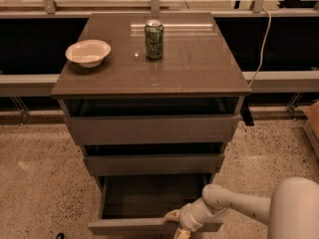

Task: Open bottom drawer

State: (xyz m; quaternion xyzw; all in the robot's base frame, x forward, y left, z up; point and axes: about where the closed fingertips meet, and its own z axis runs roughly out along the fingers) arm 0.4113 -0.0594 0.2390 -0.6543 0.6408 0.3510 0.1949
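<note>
The bottom drawer is the lowest of three grey-brown slab fronts in the cabinet. It stands pulled well out, and its dark empty inside shows. My gripper reaches in from the lower right on a white arm. It sits at the top edge of the drawer front, right of centre, with yellowish fingertips over the edge. The middle drawer and the top drawer stand slightly out.
On the cabinet top stand a green can and a white bowl. A dark ledge with a rail runs behind the cabinet. A white cable hangs at the right. Speckled floor lies all around, with a cardboard box edge at the far right.
</note>
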